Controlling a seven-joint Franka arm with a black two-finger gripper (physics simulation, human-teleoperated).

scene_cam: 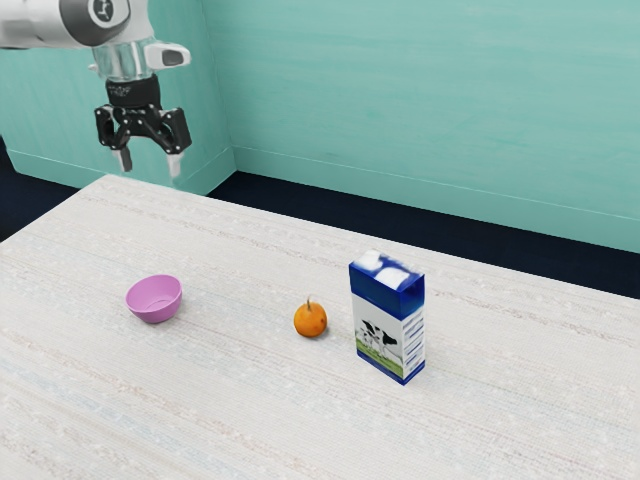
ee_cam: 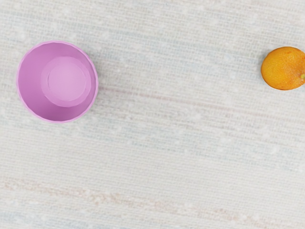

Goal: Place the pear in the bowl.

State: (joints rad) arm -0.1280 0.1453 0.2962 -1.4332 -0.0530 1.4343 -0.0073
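Observation:
High above the table's far-left corner in the exterior view, my gripper point(scene_cam: 148, 163) stands open with nothing between its fingers. The orange pear point(scene_cam: 311, 321), with a short stem, rests on the table between the bowl and a carton. To the pear's left in the exterior view is the pink bowl point(scene_cam: 155, 300), upright and holding nothing. From the wrist camera, the bowl point(ee_cam: 57, 81) appears from above with a bare inside, and the pear point(ee_cam: 285, 68) lies well apart from it, partly cut off by the picture's edge.
A blue and white milk carton point(scene_cam: 388, 318) stands upright close to the pear, on its right side in the exterior view. The pale, woven-looking table point(scene_cam: 240, 400) carries these things, and a teal wall point(scene_cam: 430, 110) rises behind it.

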